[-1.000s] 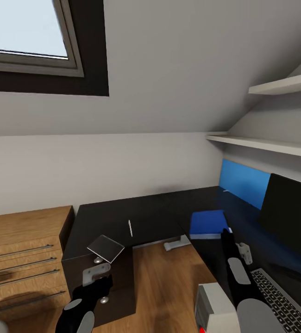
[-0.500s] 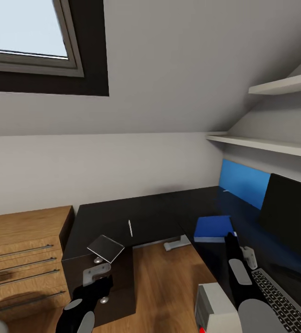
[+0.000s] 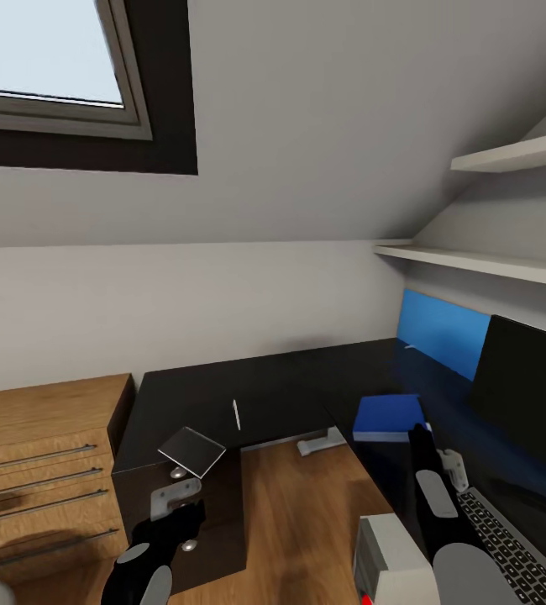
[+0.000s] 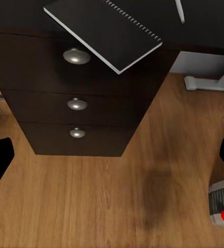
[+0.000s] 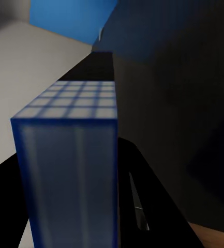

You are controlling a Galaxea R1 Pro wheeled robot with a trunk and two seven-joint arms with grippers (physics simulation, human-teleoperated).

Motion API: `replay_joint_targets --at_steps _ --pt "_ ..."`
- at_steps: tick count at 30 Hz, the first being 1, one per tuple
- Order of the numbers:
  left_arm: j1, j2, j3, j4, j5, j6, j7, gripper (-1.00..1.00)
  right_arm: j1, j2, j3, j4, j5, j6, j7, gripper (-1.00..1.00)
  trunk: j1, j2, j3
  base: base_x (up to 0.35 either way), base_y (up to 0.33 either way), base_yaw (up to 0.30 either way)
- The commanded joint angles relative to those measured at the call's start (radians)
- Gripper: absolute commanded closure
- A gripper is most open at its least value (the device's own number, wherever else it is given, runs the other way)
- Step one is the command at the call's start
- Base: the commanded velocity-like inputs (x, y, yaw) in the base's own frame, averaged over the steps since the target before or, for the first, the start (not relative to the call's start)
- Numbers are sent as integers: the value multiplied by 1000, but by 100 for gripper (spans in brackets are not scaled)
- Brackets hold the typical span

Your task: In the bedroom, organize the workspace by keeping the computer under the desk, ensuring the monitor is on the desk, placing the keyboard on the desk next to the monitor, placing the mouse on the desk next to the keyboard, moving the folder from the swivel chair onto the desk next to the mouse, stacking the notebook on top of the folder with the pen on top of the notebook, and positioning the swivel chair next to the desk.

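The monitor and keyboard are running off the head view's right edge. The right arm is covering the folder's near edge. The folder is appearing blurred in the right wrist view.

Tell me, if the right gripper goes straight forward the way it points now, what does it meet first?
Most likely the folder: it lies directly ahead of the right gripper on the desk. Whether they already touch is unclear.
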Motion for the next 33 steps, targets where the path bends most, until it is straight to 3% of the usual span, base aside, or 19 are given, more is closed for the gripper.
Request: replay_joint_targets --at_steps 1,33 --pt "-1 0 -1 -1 10 2 10 -100 -1 1 -1 -2 -10 -1 0 100 0 -1 -1 0 0 0" --pt "-1 -1 -4 2 11 2 9 -100 -1 7 0 -9 -14 1 2 100 0 -1 -1 0 0 0"
